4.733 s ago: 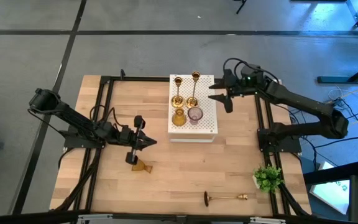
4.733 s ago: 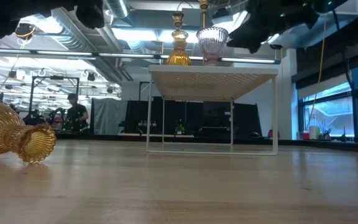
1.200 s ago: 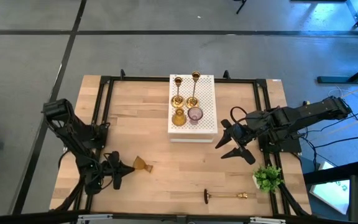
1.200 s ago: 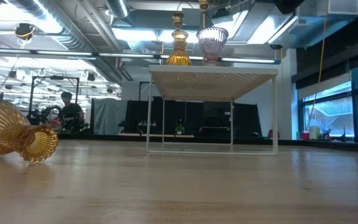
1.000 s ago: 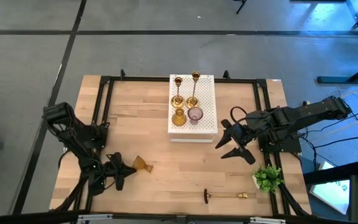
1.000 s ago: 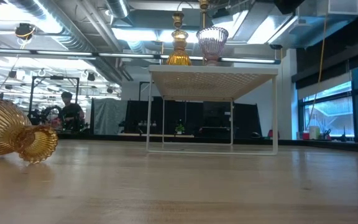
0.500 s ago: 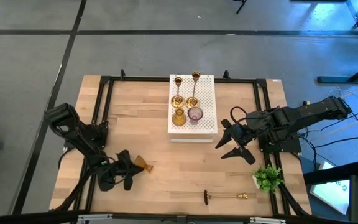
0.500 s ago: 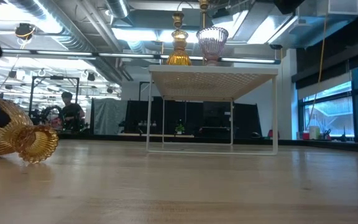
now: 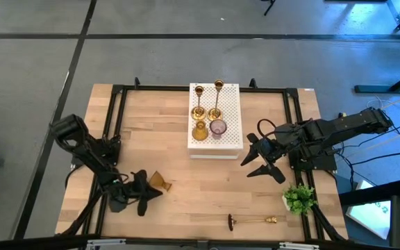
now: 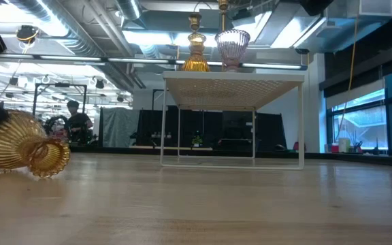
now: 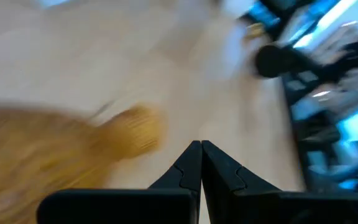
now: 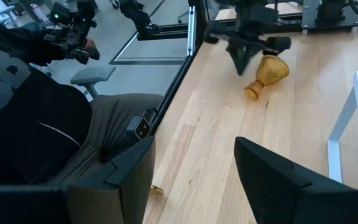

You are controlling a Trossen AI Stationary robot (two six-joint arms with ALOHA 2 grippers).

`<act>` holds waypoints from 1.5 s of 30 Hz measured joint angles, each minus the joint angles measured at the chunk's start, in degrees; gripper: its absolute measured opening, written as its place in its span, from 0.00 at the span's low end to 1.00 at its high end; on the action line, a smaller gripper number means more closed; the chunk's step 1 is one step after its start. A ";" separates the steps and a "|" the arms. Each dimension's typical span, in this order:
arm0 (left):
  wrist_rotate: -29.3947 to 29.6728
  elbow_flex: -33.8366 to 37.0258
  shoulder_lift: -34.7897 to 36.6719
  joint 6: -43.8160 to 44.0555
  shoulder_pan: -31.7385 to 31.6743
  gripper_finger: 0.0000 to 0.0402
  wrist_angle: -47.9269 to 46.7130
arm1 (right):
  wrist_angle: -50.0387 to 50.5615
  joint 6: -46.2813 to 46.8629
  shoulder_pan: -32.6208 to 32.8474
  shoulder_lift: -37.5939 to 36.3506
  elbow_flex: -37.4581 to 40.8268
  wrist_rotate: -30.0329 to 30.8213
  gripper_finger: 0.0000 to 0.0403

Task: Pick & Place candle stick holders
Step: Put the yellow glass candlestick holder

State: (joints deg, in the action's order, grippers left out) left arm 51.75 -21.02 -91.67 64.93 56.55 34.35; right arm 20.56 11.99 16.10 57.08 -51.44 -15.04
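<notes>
Wood table (image 9: 186, 180) | left gripper (image 9: 146, 195) low, jaws closed, beside amber holder (image 9: 160, 183)

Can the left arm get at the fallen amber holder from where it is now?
Probably yes. The left gripper sits right beside the amber holder lying on the table, nothing between them. But its fingers are shut, so it would have to open first.

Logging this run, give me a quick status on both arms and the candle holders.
Left end effector shut, beside the tipped amber holder. Right end effector open, idle. Brass candlestick lying on the table, four holders on the white box.
</notes>
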 joint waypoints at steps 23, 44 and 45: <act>12.00 0.00 20.32 -18.54 1.21 0.00 12.76 | -0.02 -0.46 0.00 0.00 0.00 0.01 0.55; -10.39 -0.02 25.47 15.47 -1.99 0.44 -27.21 | -0.28 -0.85 0.00 0.00 0.00 0.02 0.55; -10.69 -0.02 26.51 16.04 -2.57 0.46 -30.08 | -0.28 -0.87 0.00 0.00 0.00 0.02 0.55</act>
State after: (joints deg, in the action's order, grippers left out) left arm 41.06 -21.04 -65.16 80.96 53.98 4.27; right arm 20.28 11.11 16.10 57.08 -51.45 -15.03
